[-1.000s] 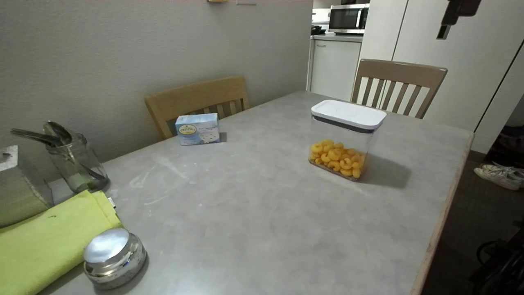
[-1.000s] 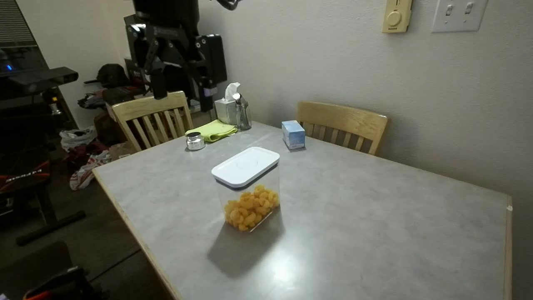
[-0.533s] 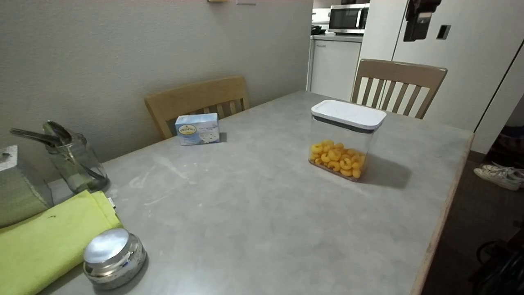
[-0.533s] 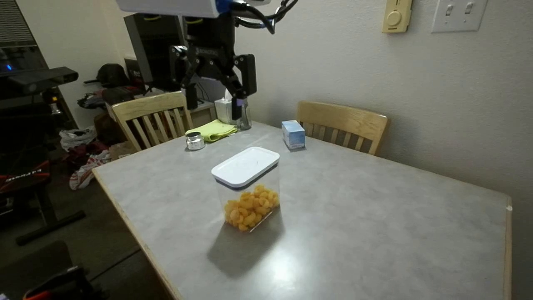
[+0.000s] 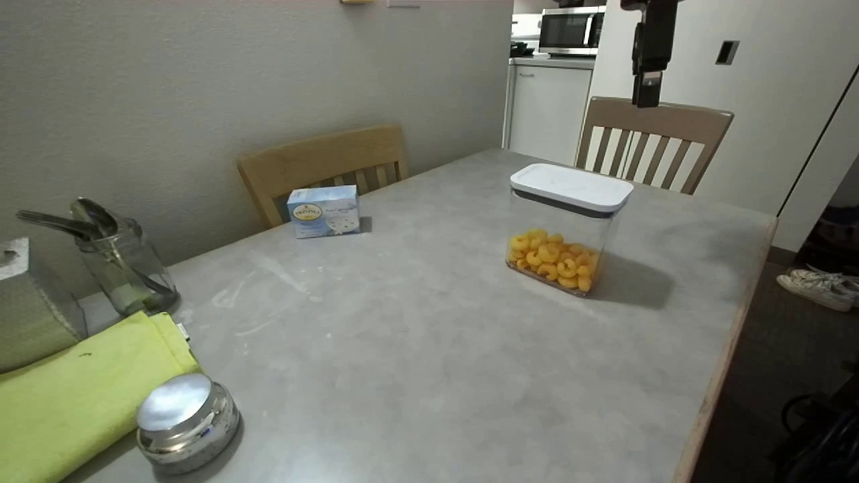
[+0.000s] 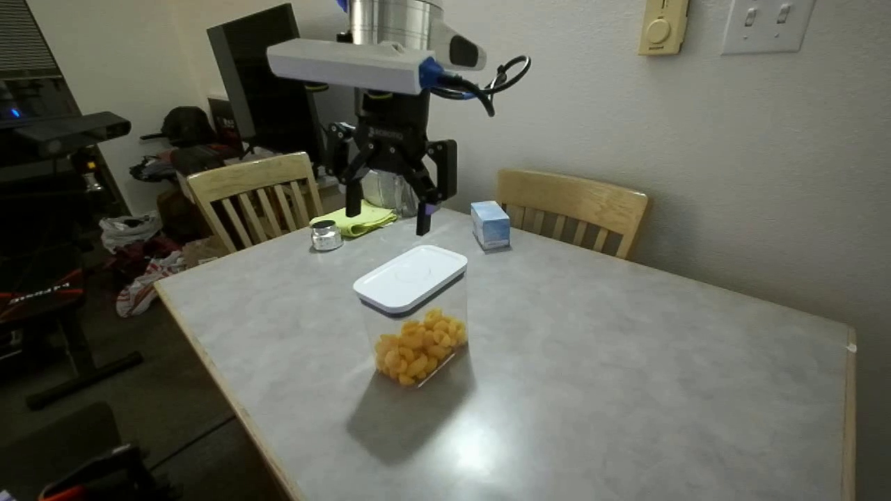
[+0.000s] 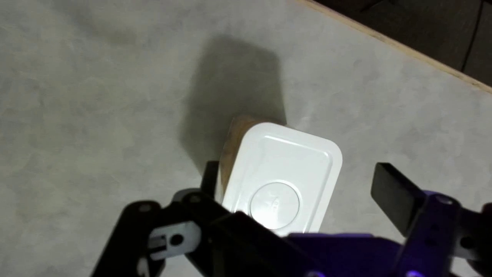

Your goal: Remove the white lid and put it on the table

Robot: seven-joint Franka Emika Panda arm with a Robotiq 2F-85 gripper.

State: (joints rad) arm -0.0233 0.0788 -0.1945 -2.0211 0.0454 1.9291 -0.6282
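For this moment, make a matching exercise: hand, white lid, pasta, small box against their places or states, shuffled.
Things:
1. hand
2. white lid
3. pasta
4. small box

Places or states:
A. covering the clear container
B. light blue, on the table
C. open, holding nothing
D. inside the clear container

Pairs: 1-C, 2-A, 3-D, 4-B.

In an exterior view, free gap between hand (image 6: pixel 388 220), upper centre, and white lid (image 6: pixel 411 278), mid-frame; wide passage over counter (image 6: pixel 661 362), lower right; see-through container (image 6: pixel 447 299) blocks low passage at mid-frame, with blue box (image 6: pixel 491 225), silver jar (image 6: pixel 326 237) and yellow-green cloth (image 6: pixel 369 220) in the way beyond, upper half.
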